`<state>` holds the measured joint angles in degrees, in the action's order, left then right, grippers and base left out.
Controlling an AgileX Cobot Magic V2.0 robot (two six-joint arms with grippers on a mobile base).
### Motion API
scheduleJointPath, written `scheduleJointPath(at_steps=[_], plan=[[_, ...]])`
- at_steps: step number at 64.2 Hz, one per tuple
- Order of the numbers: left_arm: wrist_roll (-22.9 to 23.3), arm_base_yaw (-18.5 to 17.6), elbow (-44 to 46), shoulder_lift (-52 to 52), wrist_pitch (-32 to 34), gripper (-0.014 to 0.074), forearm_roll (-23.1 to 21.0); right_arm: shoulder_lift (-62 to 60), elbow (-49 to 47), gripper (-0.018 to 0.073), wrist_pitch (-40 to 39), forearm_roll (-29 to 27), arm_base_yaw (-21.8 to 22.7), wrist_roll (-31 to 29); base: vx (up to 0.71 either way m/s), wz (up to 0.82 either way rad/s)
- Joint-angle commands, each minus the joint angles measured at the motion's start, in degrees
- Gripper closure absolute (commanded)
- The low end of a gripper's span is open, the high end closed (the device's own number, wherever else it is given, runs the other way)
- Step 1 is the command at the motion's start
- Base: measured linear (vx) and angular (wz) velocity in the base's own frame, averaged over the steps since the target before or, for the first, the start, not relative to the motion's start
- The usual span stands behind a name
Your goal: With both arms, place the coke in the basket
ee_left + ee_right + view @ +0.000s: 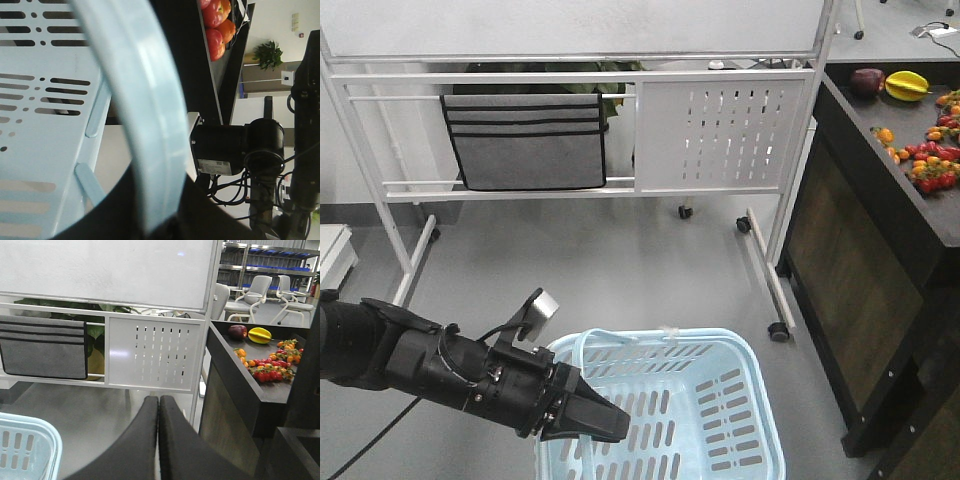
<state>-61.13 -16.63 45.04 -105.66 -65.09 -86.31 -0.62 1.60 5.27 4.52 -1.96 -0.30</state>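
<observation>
**No coke in sight: left end effector (608,420) on the light blue slotted plastic basket (761,372), right end effector (158,402) empty.**
The slim red metal coke bottle shows in no view, so its bearing, its long axis, which way it points and which arm is nearer cannot be told. The left end effector appears clamped on the basket's folding loop handle (150,125). The right end effector's fingers are pressed together on nothing, just beside the basket.

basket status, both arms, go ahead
Left gripper jaws closed on the basket handle. Right gripper shut, empty, apart from the basket. Coke not in view. Nothing seen blocking.
</observation>
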Motion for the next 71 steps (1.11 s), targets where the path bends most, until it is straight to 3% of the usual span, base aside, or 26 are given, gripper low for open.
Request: scheduleJointPath(at_steps=[1,34,71], plan=[[-0.77,-0.11,1.08,2.77,-5.59,0.0604,-3.6,-1.01,0.64,0.0568,-4.43,0.42,0.15,-0.25,0.24,0.0],[-0.77,-0.11,1.08,2.77,-5.59,0.0604,-3.6,-1.01,0.64,0.0568,-4.43,0.42,0.15,-0.25,0.23,0.1],[-0.77,-0.11,1.08,2.77,-5.59,0.0604,-3.6,-1.01,0.64,0.0568,-4.43,0.42,0.15,-0.25,0.2,0.47]])
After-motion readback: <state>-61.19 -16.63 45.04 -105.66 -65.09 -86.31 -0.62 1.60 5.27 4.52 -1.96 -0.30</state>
